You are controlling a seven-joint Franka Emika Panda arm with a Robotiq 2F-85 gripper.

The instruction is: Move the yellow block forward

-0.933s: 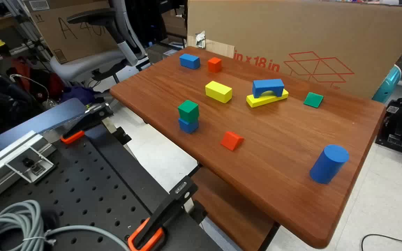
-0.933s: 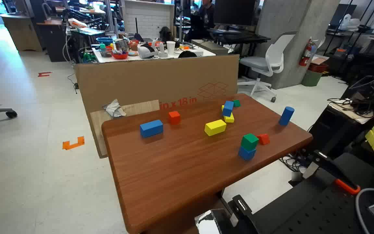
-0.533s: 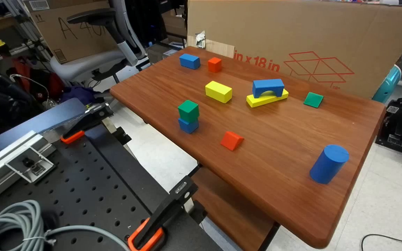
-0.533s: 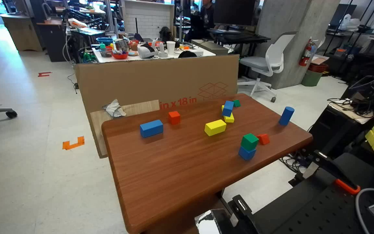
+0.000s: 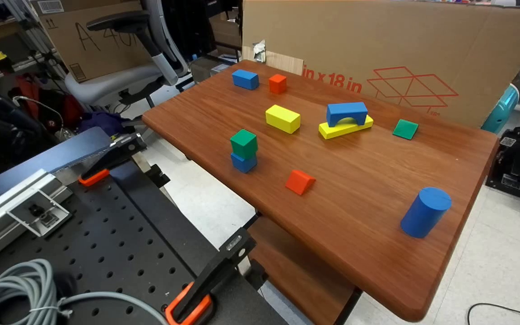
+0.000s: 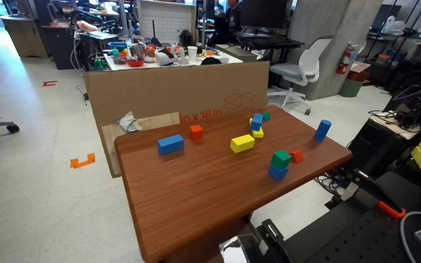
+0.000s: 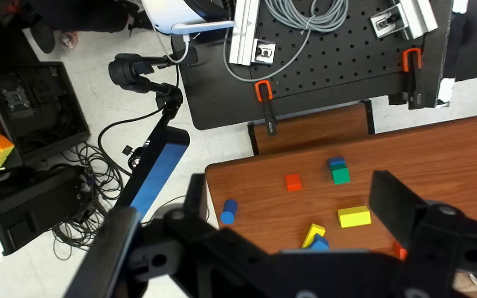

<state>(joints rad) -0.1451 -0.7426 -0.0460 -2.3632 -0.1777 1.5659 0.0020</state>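
Observation:
The yellow block (image 5: pixel 282 119) lies flat near the middle of the brown table (image 5: pixel 355 171). It also shows in an exterior view (image 6: pixel 242 143) and in the wrist view (image 7: pixel 354 217), just left of the right finger. My gripper (image 7: pixel 290 182) shows only in the wrist view. Its two fingers are wide apart with nothing held between them, high above the table. The arm and gripper are out of view in both exterior views.
Around the yellow block stand a green cube (image 5: pixel 244 143) on a blue block (image 5: pixel 243 162), a red wedge (image 5: pixel 300 182), and a blue arch (image 5: pixel 346 113) on a thin yellow bar (image 5: pixel 332 131). A blue cylinder (image 5: pixel 425 212), blue block (image 5: pixel 245 79) and red cube (image 5: pixel 277 84) stand farther off.

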